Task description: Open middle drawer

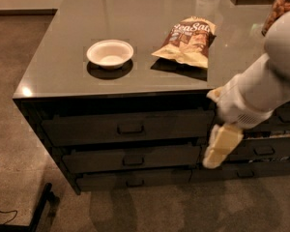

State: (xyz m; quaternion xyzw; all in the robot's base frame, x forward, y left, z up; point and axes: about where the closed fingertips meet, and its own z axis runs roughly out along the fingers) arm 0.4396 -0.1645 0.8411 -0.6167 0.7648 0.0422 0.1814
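Three flat, dark grey fronts stacked in the left bank under a countertop (87, 13). Between the taller top drawer (87, 128) directly above and the slim bottom drawer (101, 180) directly below, the middle drawer (92, 161), fully shut and flush with both neighbours, a small dark rectangular pull (133, 161) at its centre like theirs. Just right of the middle drawer's end and at about its height, the robot's cream, blocky gripper (221, 149), hung from a thick white arm (266, 88) and well right of the pull; spread wide open, but impossible to tell whether touching the cabinet face. Looks, by judgement, like a wide rigid box on slides: stiff, not fragile, probably moderate in weight, with a smooth, faintly sheened face offering no purchase. Calls for a hold at the pull alone, a narrow bar standing slightly proud of the front, hooked or pinched at its centre and drawn straight outward to keep the wide front from racking sideways. Above the middle drawer, on the glossy, reflective grey top, a round, shallow white bowl (109, 53), and further right a crinkled snack bag (186, 40) lying flat. Right of the middle drawer, behind the gripper, a second bank of drawers (268, 151), similarly dark. Below the middle drawer, speckled brown floor (19, 144), matte and rough-looking.
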